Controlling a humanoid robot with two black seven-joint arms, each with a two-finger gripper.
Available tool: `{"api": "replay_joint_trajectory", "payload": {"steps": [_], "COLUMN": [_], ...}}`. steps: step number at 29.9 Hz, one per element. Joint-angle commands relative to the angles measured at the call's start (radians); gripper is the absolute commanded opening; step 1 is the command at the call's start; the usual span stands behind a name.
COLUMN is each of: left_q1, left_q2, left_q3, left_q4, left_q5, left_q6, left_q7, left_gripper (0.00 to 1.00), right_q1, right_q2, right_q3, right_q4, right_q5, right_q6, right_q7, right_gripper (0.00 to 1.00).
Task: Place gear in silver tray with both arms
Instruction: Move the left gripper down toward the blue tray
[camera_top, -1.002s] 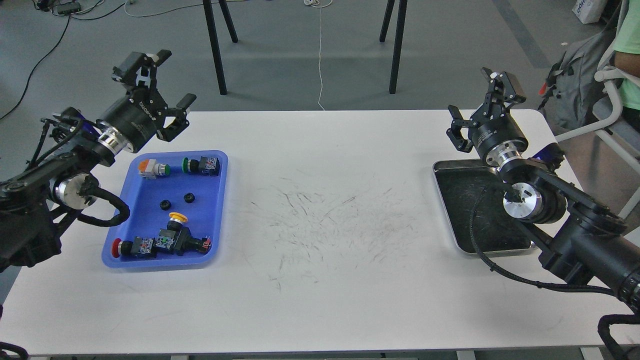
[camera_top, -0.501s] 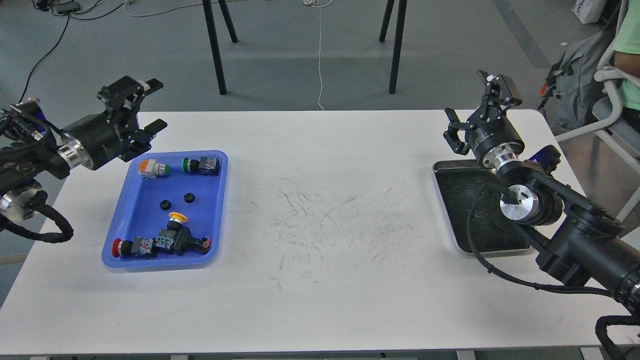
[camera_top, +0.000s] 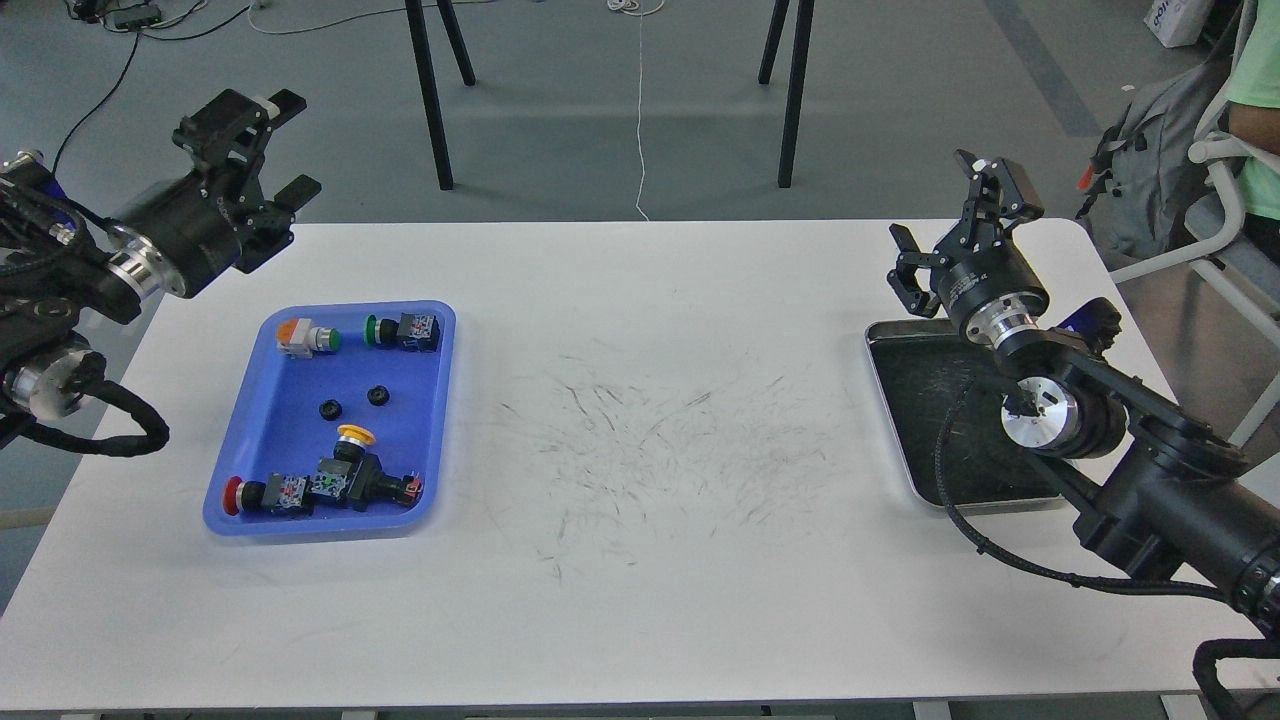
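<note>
Two small black gears (camera_top: 330, 409) (camera_top: 378, 395) lie in the middle of the blue plastic tray (camera_top: 255, 420) on the left of the table. The silver tray (camera_top: 925, 420) sits at the right, its dark scratched bottom bare, partly covered by my right arm. My left gripper (camera_top: 262, 150) is open and empty, raised beyond the table's back left corner, away from the blue tray. My right gripper (camera_top: 950, 225) is open and empty, above the back edge of the silver tray.
The blue tray also holds several push-button switches: an orange one (camera_top: 300, 336), a green one (camera_top: 400, 330), a yellow one (camera_top: 352, 440) and a red one (camera_top: 262, 494). Black stand legs (camera_top: 432, 100) rise behind the table. A chair with a seated person (camera_top: 1245, 150) is at the far right.
My left arm has pulled back to the left and lifted off the blue tray, gripper still open. My right gripper shifted slightly and stays open over the silver tray's back edge.
</note>
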Motion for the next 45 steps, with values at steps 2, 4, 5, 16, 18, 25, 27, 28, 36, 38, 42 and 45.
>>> {"api": "replay_joint_trajectory", "payload": {"steps": [2,4,5,16,18,25,27,28,36,38,42,45], "left_q1": [0.007,0.007,0.004,0.013,0.007,-0.007,-0.007,-0.007,-0.060,-0.089,-0.123,-0.137], "left_q2": [-0.059,-0.067,-0.055,0.043,0.062,0.190,0.226,0.235,0.287,0.279,0.275,0.270], "left_q3": [0.008,0.034,0.051,0.120,0.172,0.217,0.215,0.217,0.215,0.213,0.206,0.197], "left_q4": [0.012,-0.010,-0.029,-0.084,-0.135,-0.199,-0.207,-0.210,-0.225,-0.225,-0.225,-0.213], "left_q5": [-0.003,0.014,0.014,0.049,0.099,0.423,0.515,0.558,0.760,0.860,1.104,1.124], "left_q6": [0.027,0.039,0.044,0.071,0.079,0.054,0.021,0.012,-0.122,-0.108,-0.041,-0.011], "left_q7": [0.000,0.000,0.000,0.000,0.000,0.000,0.000,0.000,0.000,0.000,0.000,0.000], "left_gripper": [1.00,1.00,1.00,1.00,1.00,1.00,1.00,1.00,1.00,1.00,1.00,1.00], "right_q1": [-0.007,-0.006,-0.007,-0.010,-0.013,-0.015,-0.015,-0.015,-0.015,-0.015,-0.015,-0.015], "right_q2": [0.004,0.003,0.003,0.000,-0.002,0.003,0.004,0.004,0.006,0.006,0.003,0.004], "right_q3": [0.002,0.003,0.003,0.005,0.005,0.005,0.005,0.005,0.002,0.002,0.002,0.002], "right_q4": [0.002,0.002,0.002,0.002,0.002,0.003,0.003,0.003,0.005,0.008,0.008,0.008], "right_q5": [0.000,0.000,0.000,0.000,0.000,0.000,0.000,0.000,0.000,0.000,-0.001,-0.001], "right_q6": [-0.002,-0.002,-0.002,-0.002,0.000,-0.002,0.000,0.000,0.000,-0.002,0.000,-0.002], "right_q7": [0.000,0.000,0.000,0.002,0.000,0.002,0.002,0.002,0.002,0.002,0.002,0.002], "right_gripper": [0.99,0.99,0.99,0.99,0.99,0.99,0.99,0.99,0.99,0.99,0.99,0.99]}}
